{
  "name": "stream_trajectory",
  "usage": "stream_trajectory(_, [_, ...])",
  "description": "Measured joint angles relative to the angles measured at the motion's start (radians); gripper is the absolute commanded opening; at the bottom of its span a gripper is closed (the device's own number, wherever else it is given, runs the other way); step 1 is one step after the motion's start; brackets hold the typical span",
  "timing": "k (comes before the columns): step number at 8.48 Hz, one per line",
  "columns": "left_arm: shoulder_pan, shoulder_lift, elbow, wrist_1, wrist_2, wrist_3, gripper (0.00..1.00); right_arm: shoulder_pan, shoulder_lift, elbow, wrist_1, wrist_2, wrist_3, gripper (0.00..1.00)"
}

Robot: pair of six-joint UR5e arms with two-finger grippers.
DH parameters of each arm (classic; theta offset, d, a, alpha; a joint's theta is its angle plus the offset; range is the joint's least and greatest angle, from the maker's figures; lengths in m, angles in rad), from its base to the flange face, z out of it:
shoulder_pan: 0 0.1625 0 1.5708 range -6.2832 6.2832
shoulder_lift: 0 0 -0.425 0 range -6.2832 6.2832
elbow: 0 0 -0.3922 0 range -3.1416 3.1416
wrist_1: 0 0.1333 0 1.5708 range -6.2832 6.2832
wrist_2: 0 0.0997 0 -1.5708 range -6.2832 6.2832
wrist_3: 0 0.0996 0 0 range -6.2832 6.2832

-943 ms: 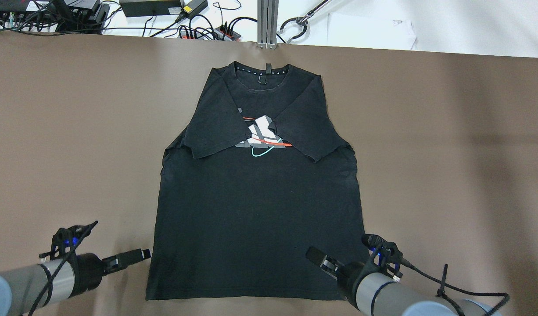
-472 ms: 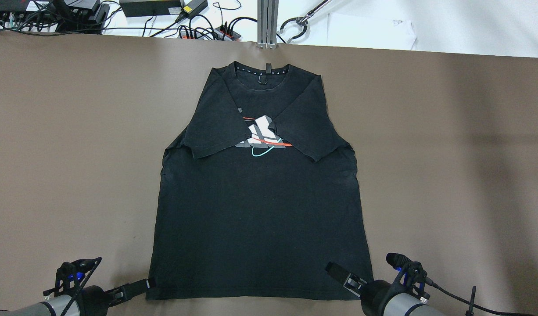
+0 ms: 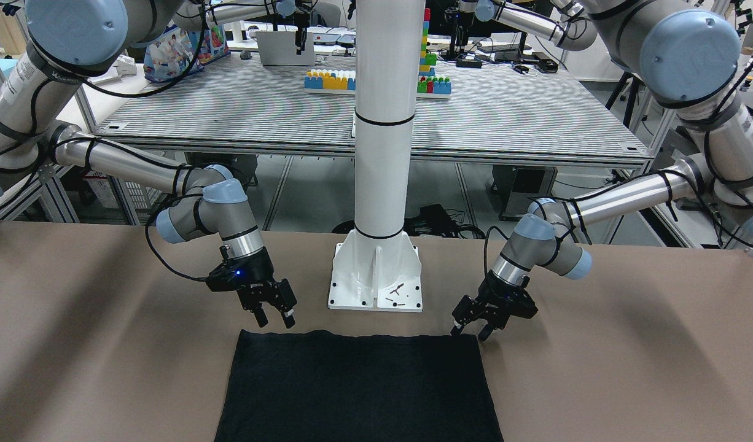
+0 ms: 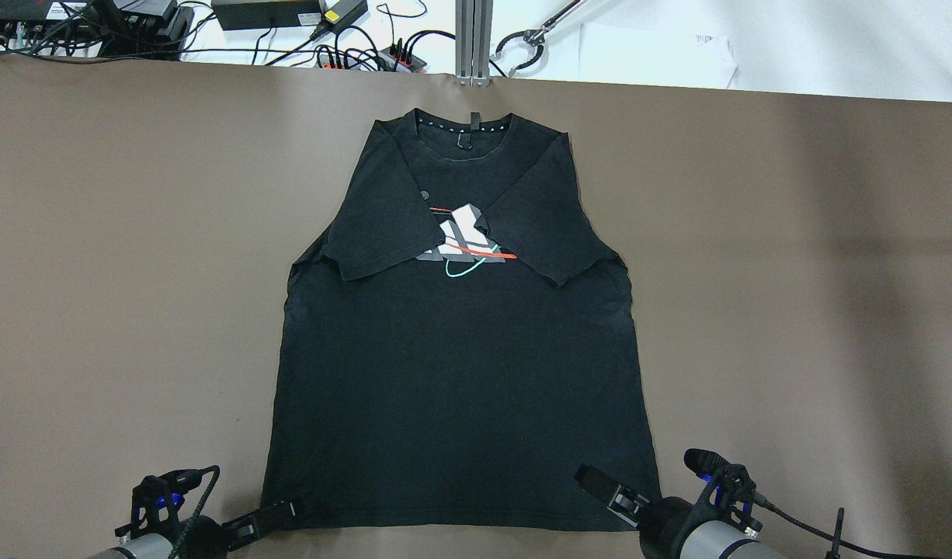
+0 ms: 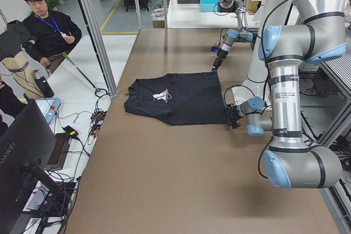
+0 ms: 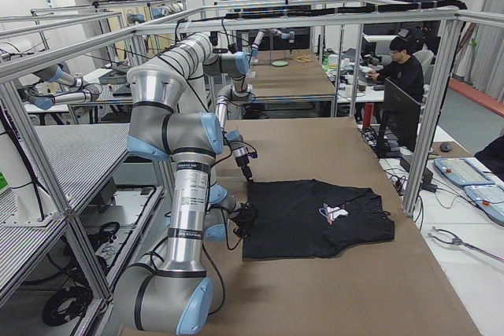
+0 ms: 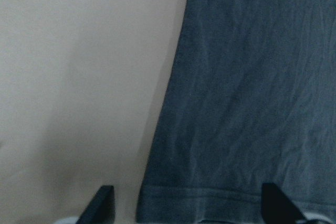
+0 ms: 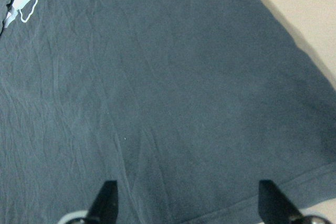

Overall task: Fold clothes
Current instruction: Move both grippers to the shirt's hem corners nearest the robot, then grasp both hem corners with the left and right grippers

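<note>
The clothes are one black T-shirt [image 4: 456, 373] with a printed chest, lying flat on the brown table [image 4: 134, 233], sleeves folded inward, collar at the far side. It shows as a black rectangle in the front-facing view [image 3: 358, 387]. My left gripper [image 4: 270, 516] is open and low at the shirt's near left hem corner; in its wrist view the gripper [image 7: 189, 211] straddles the hem [image 7: 210, 203]. My right gripper [image 4: 600, 485] is open over the near right hem; its wrist view shows the gripper [image 8: 189, 203] above the fabric [image 8: 184, 103]. Neither holds anything.
The white pillar's base plate [image 3: 376, 279] stands just behind the hem between both grippers. Cables and power strips [image 4: 352, 54] and a white sheet [image 4: 654, 54] lie beyond the table's far edge. An operator [image 5: 49, 31] sits off the far end.
Both grippers drew back toward the near table edge, down to the hem. Then the left gripper slid right onto the hem corner. The right gripper has held still lately. The shirt has not moved.
</note>
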Motion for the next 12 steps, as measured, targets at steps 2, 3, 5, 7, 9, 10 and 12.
stream_trajectory(2, [-0.001, 0.001, 0.001, 0.009, 0.001, -0.003, 0.32, 0.0, 0.001, 0.0, 0.0, 0.0, 0.001, 0.94])
stream_trajectory(3, [-0.001, 0.003, 0.0, 0.011, -0.001, -0.003, 0.24, 0.0, 0.002, 0.0, 0.0, 0.0, 0.001, 0.94])
stream_trajectory(5, [-0.001, 0.004, -0.002, 0.011, -0.004, -0.004, 0.11, 0.0, 0.001, 0.0, 0.0, 0.002, 0.0, 0.94])
stream_trajectory(7, [0.0, 0.004, -0.004, 0.011, -0.008, -0.004, 0.0, 0.0, -0.003, 0.0, 0.0, 0.004, -0.001, 0.94])
stream_trajectory(9, [0.001, 0.009, -0.016, 0.011, -0.009, -0.003, 0.0, 0.0, -0.007, -0.001, 0.0, 0.004, -0.001, 0.93])
stream_trajectory(10, [0.002, 0.014, -0.024, 0.011, -0.009, -0.003, 0.0, 0.0, -0.01, -0.002, -0.001, 0.004, -0.001, 0.91])
stream_trajectory(12, [0.004, 0.018, -0.029, 0.011, -0.007, -0.003, 0.0, 0.0, -0.06, -0.009, -0.001, 0.007, -0.001, 0.91])
